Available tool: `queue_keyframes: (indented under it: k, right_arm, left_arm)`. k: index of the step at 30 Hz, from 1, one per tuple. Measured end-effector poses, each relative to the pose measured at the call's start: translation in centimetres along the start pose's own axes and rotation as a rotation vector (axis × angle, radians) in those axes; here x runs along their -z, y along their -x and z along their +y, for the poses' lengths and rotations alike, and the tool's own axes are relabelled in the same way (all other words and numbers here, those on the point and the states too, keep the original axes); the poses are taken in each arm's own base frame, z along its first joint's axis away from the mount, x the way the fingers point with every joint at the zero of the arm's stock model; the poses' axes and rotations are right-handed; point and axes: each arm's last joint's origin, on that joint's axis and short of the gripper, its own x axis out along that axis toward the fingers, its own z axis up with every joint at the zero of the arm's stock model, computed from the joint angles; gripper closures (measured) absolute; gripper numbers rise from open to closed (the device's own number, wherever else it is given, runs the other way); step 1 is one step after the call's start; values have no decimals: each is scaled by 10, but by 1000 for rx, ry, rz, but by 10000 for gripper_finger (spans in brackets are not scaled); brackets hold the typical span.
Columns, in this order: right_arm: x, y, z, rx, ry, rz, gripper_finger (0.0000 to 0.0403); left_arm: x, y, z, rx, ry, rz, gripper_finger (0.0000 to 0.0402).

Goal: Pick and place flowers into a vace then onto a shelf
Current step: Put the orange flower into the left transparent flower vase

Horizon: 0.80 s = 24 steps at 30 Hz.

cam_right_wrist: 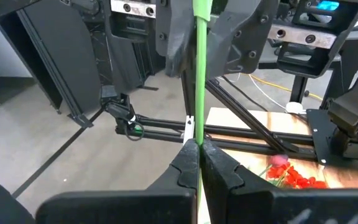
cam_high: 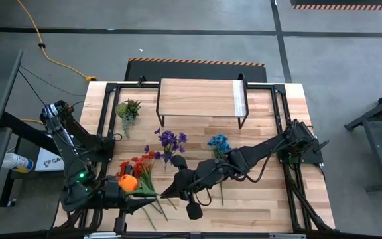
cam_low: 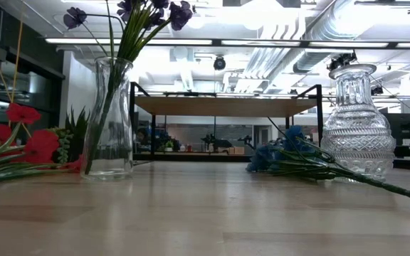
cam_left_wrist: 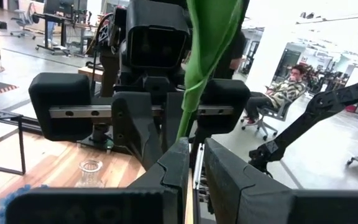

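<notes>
My two grippers face each other above the table's near edge, only the right one shut on a green-stemmed flower. My left gripper [cam_high: 141,192] [cam_left_wrist: 194,146] comes from the left and my right gripper [cam_high: 170,188] [cam_right_wrist: 197,146] from the right. An orange bloom [cam_high: 128,183] shows over my left gripper. Purple flowers [cam_low: 130,14] stand in a clear vase [cam_low: 109,117]. Red flowers [cam_high: 138,166] and blue flowers [cam_low: 290,153] lie on the tabletop. A cut-glass vase [cam_low: 358,121] stands empty. The shelf [cam_high: 197,99] stands at the far edge. My left gripper is at the green stem [cam_left_wrist: 190,134] with its two part-open fingers, which point about level and lie across it. A broad green leaf [cam_left_wrist: 213,43] rises from the stem. The flower is clear of the table. My right gripper pinches the thin green stem [cam_right_wrist: 198,124] between its two fingers, coming from the table's right, slightly downward, across the stem. The stem runs straight on past the fingers, clear of the table.
A small spiky green plant [cam_high: 128,109] sits at the far left by the shelf's leg. Cables and black frame rails run along both table sides. A person [cam_left_wrist: 284,93] sits on a chair beyond the table.
</notes>
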Motion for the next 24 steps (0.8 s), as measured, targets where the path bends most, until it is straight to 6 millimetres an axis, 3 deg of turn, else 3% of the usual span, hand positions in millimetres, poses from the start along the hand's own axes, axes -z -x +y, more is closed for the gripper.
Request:
queue_keyframes:
  k: [24]
  right_arm:
    - [0, 0, 0, -14, 2, 2, 403]
  left_arm:
    - [2, -1, 4, -74, -30, 4, 314]
